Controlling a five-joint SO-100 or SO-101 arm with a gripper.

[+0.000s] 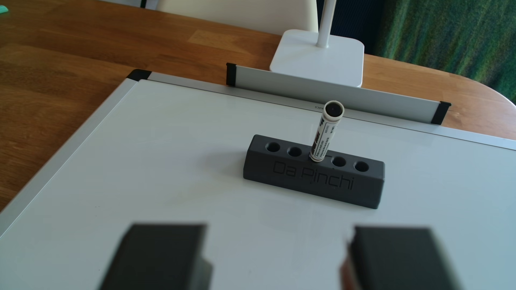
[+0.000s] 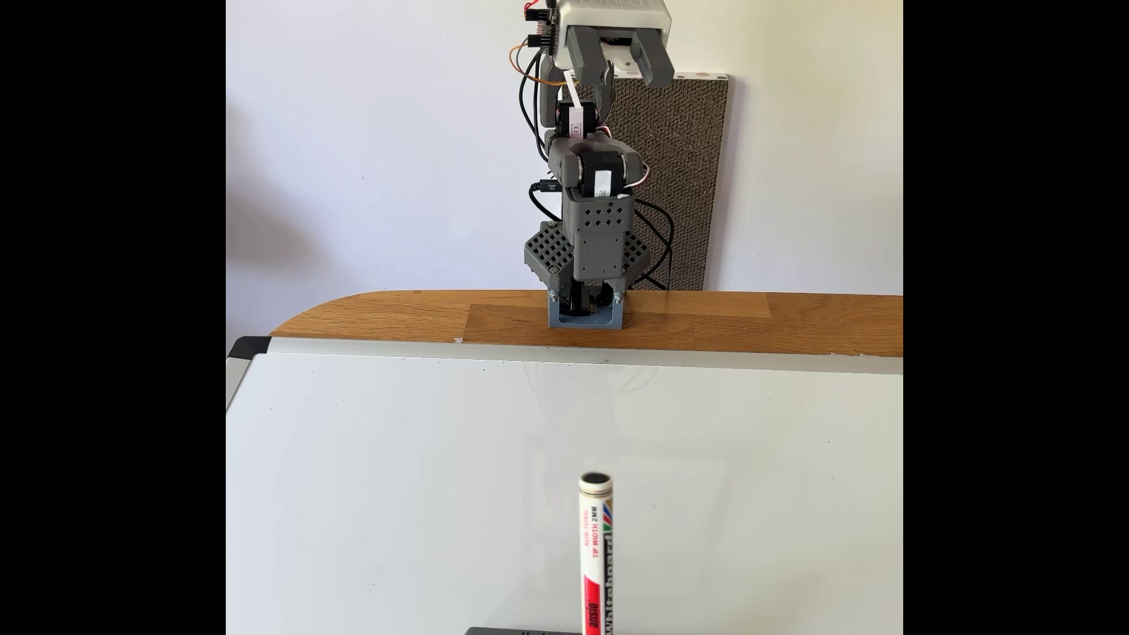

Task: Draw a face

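Observation:
A blank whiteboard [image 1: 139, 167] lies flat on the wooden table, with no marks on it. On it stands a dark grey pen holder [image 1: 312, 178] with several holes. A white whiteboard marker [image 1: 325, 133] stands upright in its middle hole; in the fixed view the marker [image 2: 595, 549] rises at the bottom centre. My gripper [image 1: 276, 251] is open, its two dark fingers [image 1: 156, 256] wide apart at the bottom of the other view, well short of the holder. In the fixed view my gripper [image 2: 623, 67] is raised high above the arm's base, with nothing between its jaws.
The board's pen tray [image 1: 335, 94] runs along its far edge. A white lamp base [image 1: 318, 55] with a pole stands behind it. The arm's base [image 2: 586, 305] is clamped on the wooden table [image 2: 397, 317]. A brown textured panel [image 2: 684, 183] leans on the wall.

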